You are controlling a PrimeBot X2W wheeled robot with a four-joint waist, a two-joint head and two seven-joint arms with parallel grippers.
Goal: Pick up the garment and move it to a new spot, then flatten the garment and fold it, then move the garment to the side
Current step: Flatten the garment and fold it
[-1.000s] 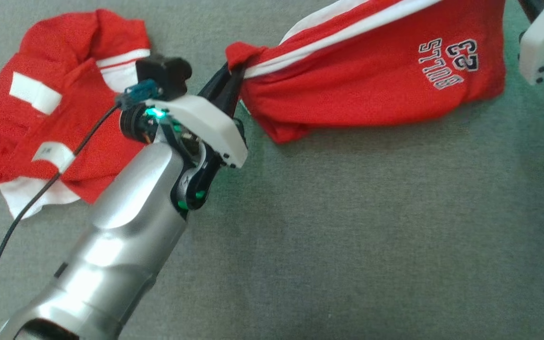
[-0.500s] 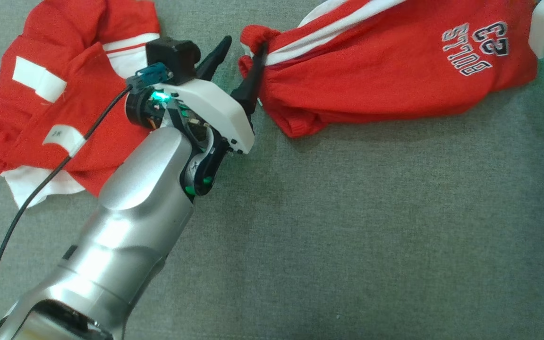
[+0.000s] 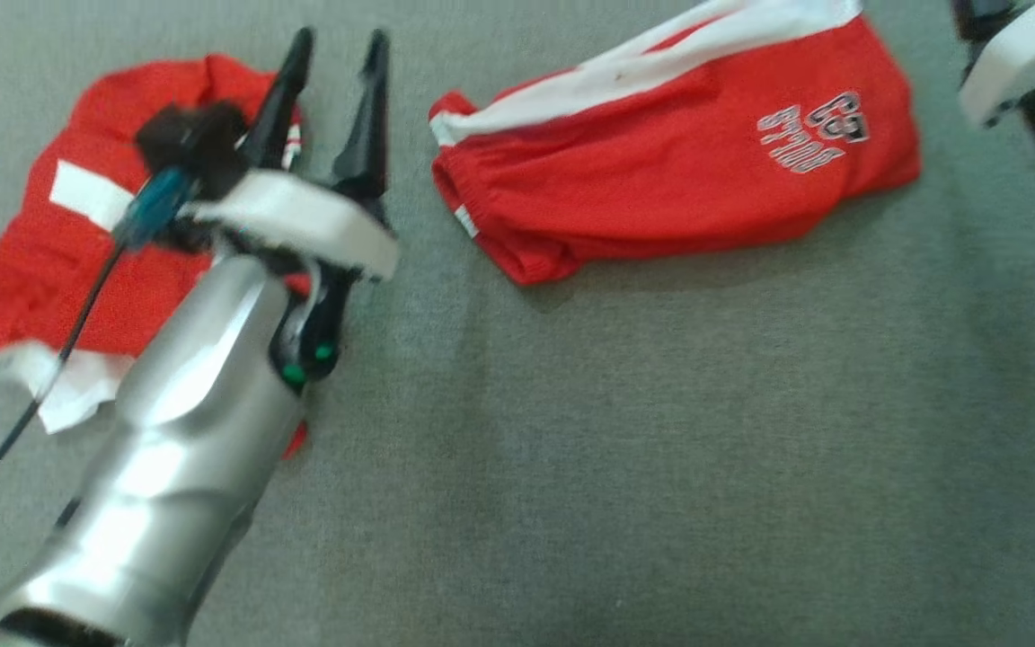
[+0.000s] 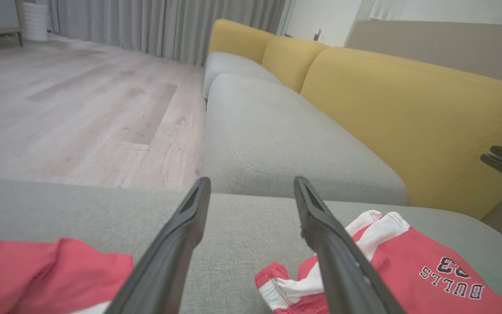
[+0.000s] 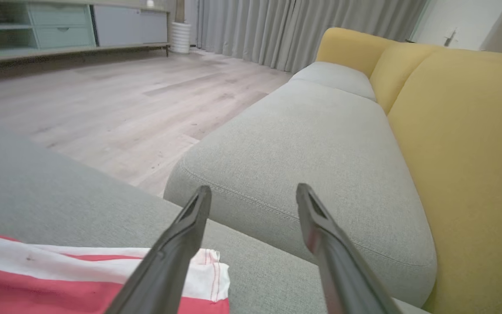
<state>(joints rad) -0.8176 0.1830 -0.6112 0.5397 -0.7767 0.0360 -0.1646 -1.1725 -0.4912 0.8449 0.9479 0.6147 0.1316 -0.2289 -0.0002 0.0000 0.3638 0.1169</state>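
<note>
**Left gripper and right gripper have let go of the red shorts**

The shorts lie on the grey sofa seat, out in the middle. Their white stripe runs along the far edge and the letters sit near the right end. Both grippers stand wide open and hold nothing.

I think the shorts are now at their new spot, so the next job is to make them flat. They are not smooth yet, because the left end looks bunched up. To do it well, each gripper should come down at one end of the shorts. Each should pinch only a little cloth at the edge, then both should pull gently apart, low over the seat. The left gripper must keep off the other red garment, which lies in a heap on the left. It is the same colour and close by, so it would be easy to grab by mistake. The fingers should not dig into the sofa.

A second ago the left gripper was pinching the gathered end of the shorts. The cloth hung tight between the two arms. Now that end has dropped onto the seat. The left gripper has pulled back and away from the shorts, and its dark fingers point over the edge of the red heap. In the right wrist view, the striped corner of the shorts lies low beside one finger. The head camera has swung a bit too, so not all of the shift is the cloth moving.
</note>
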